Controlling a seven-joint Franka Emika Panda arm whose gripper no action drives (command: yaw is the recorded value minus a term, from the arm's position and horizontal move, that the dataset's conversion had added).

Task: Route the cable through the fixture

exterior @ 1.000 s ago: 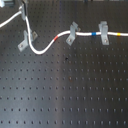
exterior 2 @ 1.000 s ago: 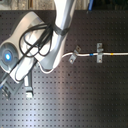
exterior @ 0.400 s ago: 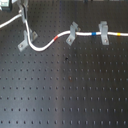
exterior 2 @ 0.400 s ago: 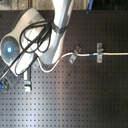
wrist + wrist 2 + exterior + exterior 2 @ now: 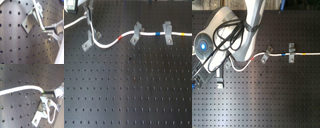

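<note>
Where the first exterior view looks down on the black perforated desk (image 5: 129, 95), the cable (image 5: 109, 43) runs from that first exterior view's left edge, under the fingers (image 5: 87, 21) near the top left corner, past the fixture (image 5: 91, 40), then curves up to a second slanted clip (image 5: 136, 33) and on through the wider upright clip (image 5: 167, 32) to the first exterior view's right edge. Red, blue and yellow bands show along the stretch before, between and beyond those two clips. The cord passes right at the fixture's prongs, though I cannot tell whether it sits inside the slot

Seen in the second exterior view, the white arm (image 5: 252, 30) bends down toward the second exterior view's left, its black hoses looping over it, and the cable (image 5: 299, 52) stretches away toward the second exterior view's right through both clips

Close up in the first wrist view, the fixture (image 5: 31, 20) stands on the desk with the white cord crossing its top, and the fingers (image 5: 48, 33) look clamped on the cable just beside it

From the second wrist view, the cable (image 5: 20, 89) arcs over the desk into the pinched fingers (image 5: 51, 94), with the fixture (image 5: 41, 115) just beside them
</note>
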